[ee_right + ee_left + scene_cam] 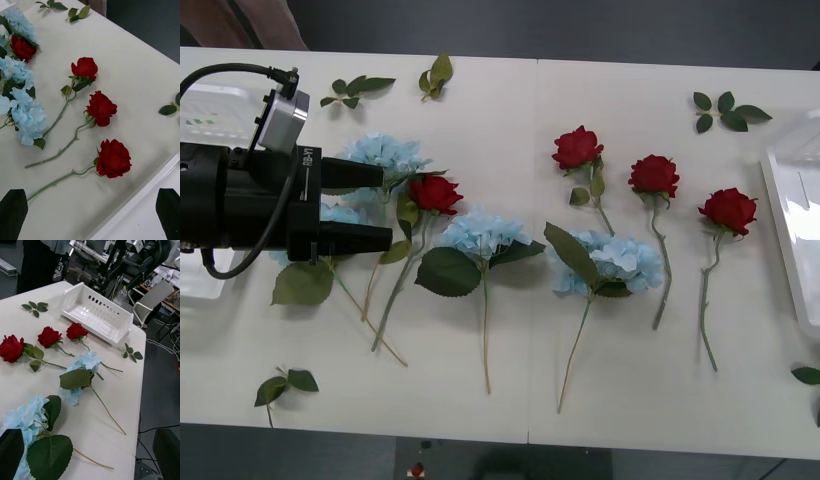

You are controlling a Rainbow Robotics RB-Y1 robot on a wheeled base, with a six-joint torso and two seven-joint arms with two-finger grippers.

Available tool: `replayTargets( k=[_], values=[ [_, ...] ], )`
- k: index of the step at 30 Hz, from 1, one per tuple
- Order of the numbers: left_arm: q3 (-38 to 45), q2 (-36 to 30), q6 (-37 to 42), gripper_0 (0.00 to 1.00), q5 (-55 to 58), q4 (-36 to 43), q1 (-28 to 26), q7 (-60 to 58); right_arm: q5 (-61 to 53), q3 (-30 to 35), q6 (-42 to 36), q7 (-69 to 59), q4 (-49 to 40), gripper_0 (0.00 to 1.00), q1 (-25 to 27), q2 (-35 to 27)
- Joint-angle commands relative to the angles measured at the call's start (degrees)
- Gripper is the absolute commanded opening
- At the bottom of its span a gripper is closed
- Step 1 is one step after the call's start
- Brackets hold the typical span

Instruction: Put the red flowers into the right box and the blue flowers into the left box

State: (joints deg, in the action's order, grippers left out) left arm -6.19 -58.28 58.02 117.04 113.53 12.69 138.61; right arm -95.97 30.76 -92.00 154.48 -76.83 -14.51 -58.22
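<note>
Nothing is sorted yet, by the look of it: every flower lies on the white desk (510, 110) and both boxes appear bare.

The left box (200, 105) sits at the desk's left edge, mostly behind the left arm. The left gripper (385, 207), black fingers spread apart and holding nothing, hovers by the leftmost blue flowers (385, 152). These are pale fluffy clusters with broad green leaves; four show, all in the left and middle of the desk. One of the red flowers (434, 193) lies among them, and three more roses lie in a row toward the right. The right box (792, 215) waits at the right edge. The right gripper (90, 210), open and empty, hangs above its rim beside the nearest rose.
</note>
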Motion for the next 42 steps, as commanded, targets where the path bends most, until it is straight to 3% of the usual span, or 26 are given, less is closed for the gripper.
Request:
replayTargets(
  k=[1,5,9,17,33,42],
  values=[
    [-0.49,0.01,-0.98,1.00,2.49,0.11,-2.50,1.49,-0.18,0.62,0.24,0.52,-1.22,1.00,0.00,-1.90],
    [-0.75,-1.05,-1.42,1.00,7.94,-0.94,-2.76,-0.18,-0.18,0.62,0.24,0.52,-1.22,1.00,0.00,-1.90],
    [-0.40,-3.33,-1.60,1.00,8.47,-1.12,-3.02,-10.20,-0.36,-1.23,-0.72,0.52,-0.43,1.00,2.03,0.65],
    [3.29,-5.97,-1.69,1.00,7.24,-1.38,-7.68,-33.41,-5.37,-7.03,1.12,0.52,-0.08,1.00,1.85,-1.81],
    [5.40,-8.17,-1.51,1.00,-16.05,-1.38,-11.73,-70.76,5.88,-8.00,4.99,0.52,-5.26,1.00,1.85,-1.72],
    [3.03,-8.08,-1.16,1.00,-26.95,-1.91,-10.85,-84.91,18.19,-11.42,8.42,-30.47,-12.38,1.00,1.85,-1.72]
  ],
)
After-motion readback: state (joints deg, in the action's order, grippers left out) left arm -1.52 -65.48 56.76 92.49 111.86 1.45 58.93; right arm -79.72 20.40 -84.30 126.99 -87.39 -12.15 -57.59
